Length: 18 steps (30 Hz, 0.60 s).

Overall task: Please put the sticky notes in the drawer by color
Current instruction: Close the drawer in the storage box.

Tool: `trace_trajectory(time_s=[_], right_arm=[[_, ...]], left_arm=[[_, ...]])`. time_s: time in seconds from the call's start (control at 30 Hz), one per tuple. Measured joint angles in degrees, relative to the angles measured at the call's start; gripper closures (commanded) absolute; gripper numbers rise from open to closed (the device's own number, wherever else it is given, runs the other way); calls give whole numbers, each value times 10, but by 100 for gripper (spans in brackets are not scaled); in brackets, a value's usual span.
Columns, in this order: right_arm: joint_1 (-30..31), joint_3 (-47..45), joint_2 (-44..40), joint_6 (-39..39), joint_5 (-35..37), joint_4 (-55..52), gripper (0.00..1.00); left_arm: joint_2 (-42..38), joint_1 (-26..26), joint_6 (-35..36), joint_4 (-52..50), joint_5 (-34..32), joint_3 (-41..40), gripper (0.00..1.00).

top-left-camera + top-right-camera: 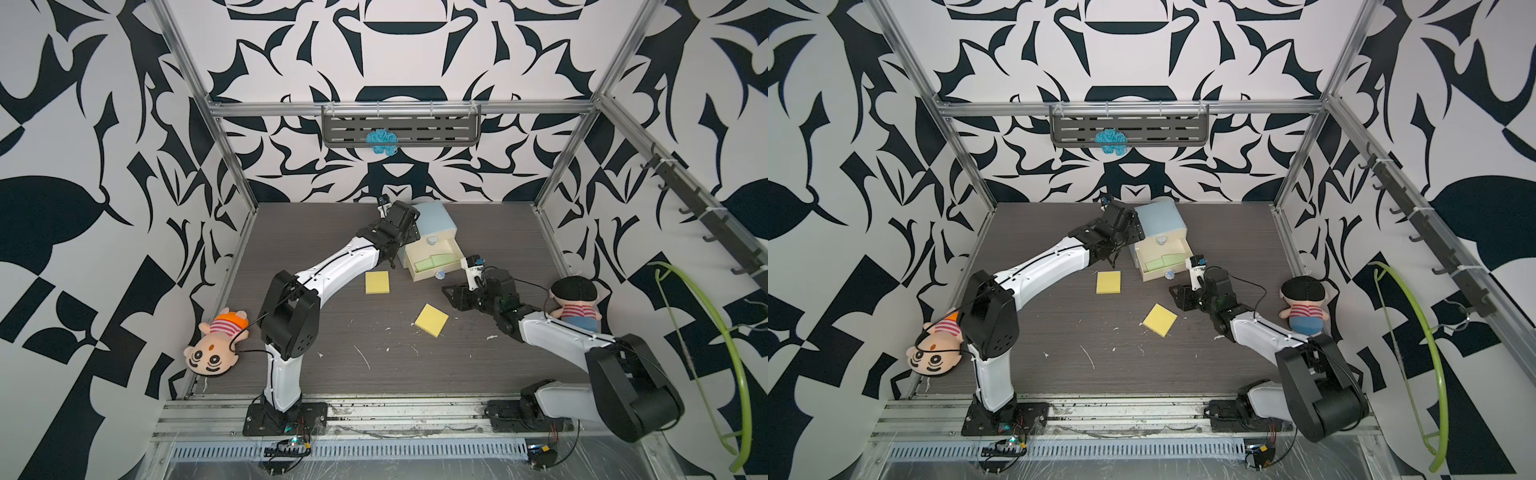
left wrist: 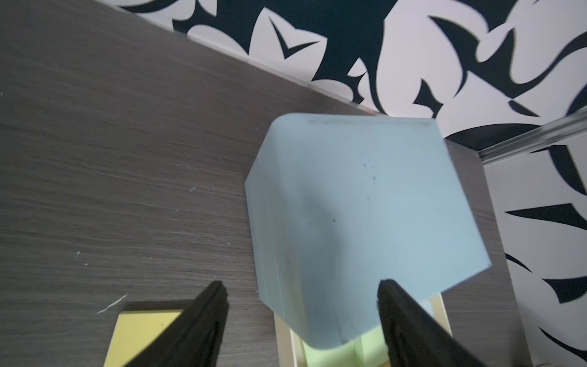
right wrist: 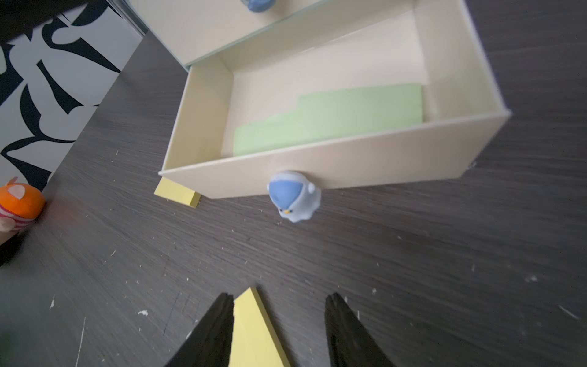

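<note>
The drawer chest (image 1: 434,219) has a pale blue shell and stands at the back of the table. One cream drawer (image 3: 349,171) is pulled out, with light green sticky notes (image 3: 330,117) lying inside it. Two yellow sticky notes (image 1: 377,283) (image 1: 432,319) lie on the table in front. My left gripper (image 1: 390,258) hangs open at the chest's left side, and the blue shell (image 2: 349,206) fills its wrist view. My right gripper (image 3: 280,297) is open and low over the table. It faces the drawer's bluish knob (image 3: 293,198), with a yellow pad (image 3: 254,330) lying beneath its fingers.
A plush doll (image 1: 212,349) lies at the table's left edge beside the left arm. Another doll (image 1: 575,301) sits at the right edge by the right arm. A blue yarn ball (image 1: 381,141) rests on the wall shelf. A green hoop (image 1: 706,353) hangs at the right.
</note>
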Motion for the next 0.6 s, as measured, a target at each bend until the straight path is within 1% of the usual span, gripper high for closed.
trace_trajectory(time_s=[0.13,0.27,0.47,0.6], right_arm=[[11,1,57,-5,13,69,57],[12,5,96,-9,20,109,61],[11,22,124,-19,36,145,66],[12,30,141,-30,44,175,68]], left_arm=[[20,4,-23,-23,5,20,30],[21,6,-33,-29,14,23,36],[21,7,-41,-28,20,23,40],[21,8,-41,-27,22,23,41]])
